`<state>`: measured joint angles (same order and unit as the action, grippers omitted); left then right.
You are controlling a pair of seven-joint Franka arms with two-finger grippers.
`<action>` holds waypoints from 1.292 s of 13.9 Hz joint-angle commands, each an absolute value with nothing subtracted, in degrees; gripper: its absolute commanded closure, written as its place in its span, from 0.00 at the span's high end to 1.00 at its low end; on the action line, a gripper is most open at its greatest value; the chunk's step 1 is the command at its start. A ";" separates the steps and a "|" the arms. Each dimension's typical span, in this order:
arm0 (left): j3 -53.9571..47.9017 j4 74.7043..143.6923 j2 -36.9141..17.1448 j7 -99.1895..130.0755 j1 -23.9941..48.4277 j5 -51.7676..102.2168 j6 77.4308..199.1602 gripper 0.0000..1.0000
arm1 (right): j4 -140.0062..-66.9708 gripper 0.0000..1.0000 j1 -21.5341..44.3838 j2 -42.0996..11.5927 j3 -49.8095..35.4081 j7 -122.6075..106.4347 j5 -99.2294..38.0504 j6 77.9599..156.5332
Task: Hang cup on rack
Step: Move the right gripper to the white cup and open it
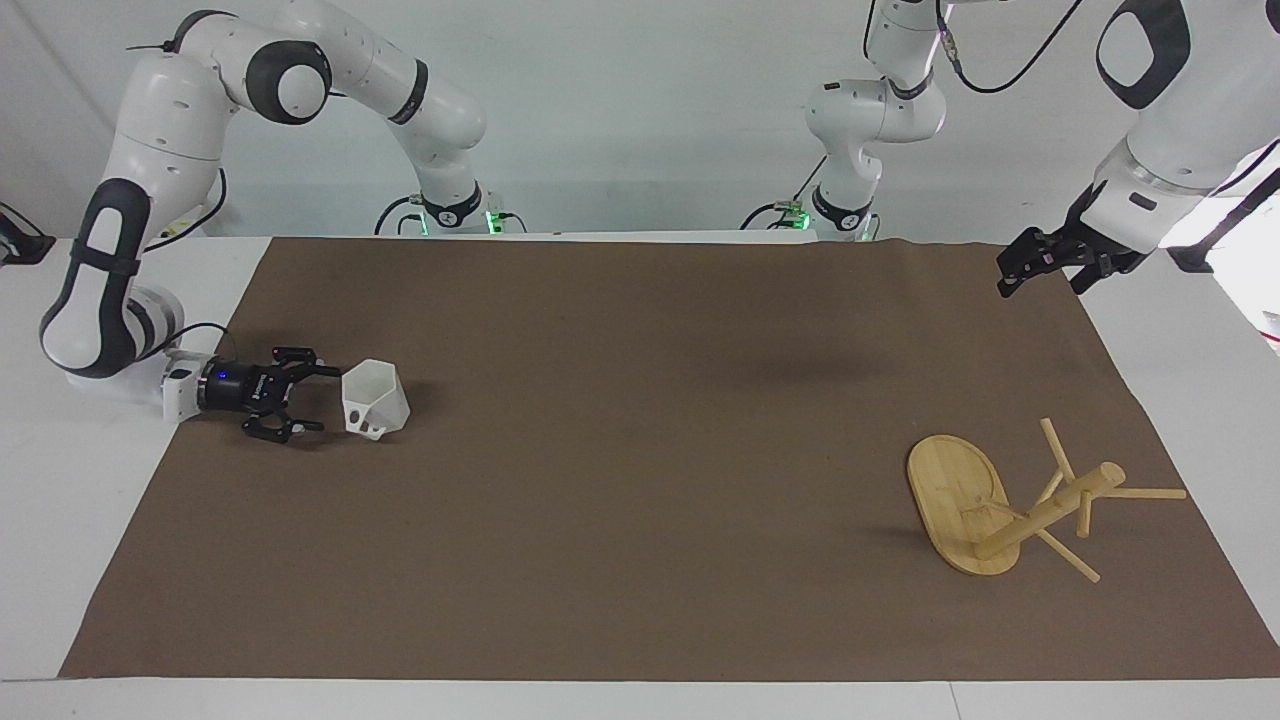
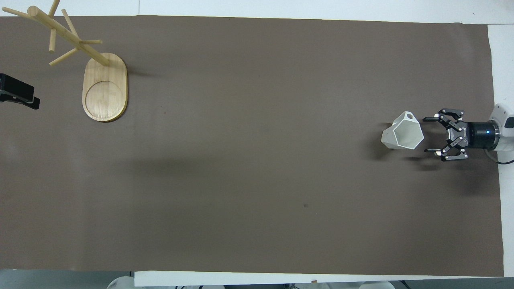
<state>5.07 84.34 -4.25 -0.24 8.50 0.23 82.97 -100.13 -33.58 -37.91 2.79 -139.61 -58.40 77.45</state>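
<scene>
With our right gripper spread wide just beside the cup, a fingertip could knock it away.

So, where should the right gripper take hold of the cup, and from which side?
Probably around the body of the cup, coming in level from the right arm's end of the table. It stands upright with its hexagonal mouth open, and the right gripper is open beside it. The handle points away from the robots, best left free for the rack.

White arms, black joints, black hands.
</scene>
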 commanded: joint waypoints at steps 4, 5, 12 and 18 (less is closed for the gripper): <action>4.92 86.48 -2.55 -1.05 8.35 -0.88 83.58 1.00 | -103.62 1.00 -33.66 -36.56 2.20 -141.59 -59.24 77.78; 4.92 86.48 -2.55 -1.05 8.35 -0.88 83.58 1.00 | -103.97 1.00 -33.31 -36.56 2.20 -142.03 -59.24 77.87; 4.92 86.48 -2.46 -1.05 8.35 -0.88 83.58 1.00 | -105.90 1.00 -31.99 -36.04 2.11 -142.47 -59.59 78.66; 4.92 86.48 -2.46 -1.05 8.26 -0.88 83.58 1.00 | -107.23 1.00 -31.12 -35.95 1.93 -143.53 -62.13 79.89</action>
<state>5.07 84.34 -4.25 -0.24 8.50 0.23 82.97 -104.97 -31.74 -37.53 2.15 -142.24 -60.04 78.41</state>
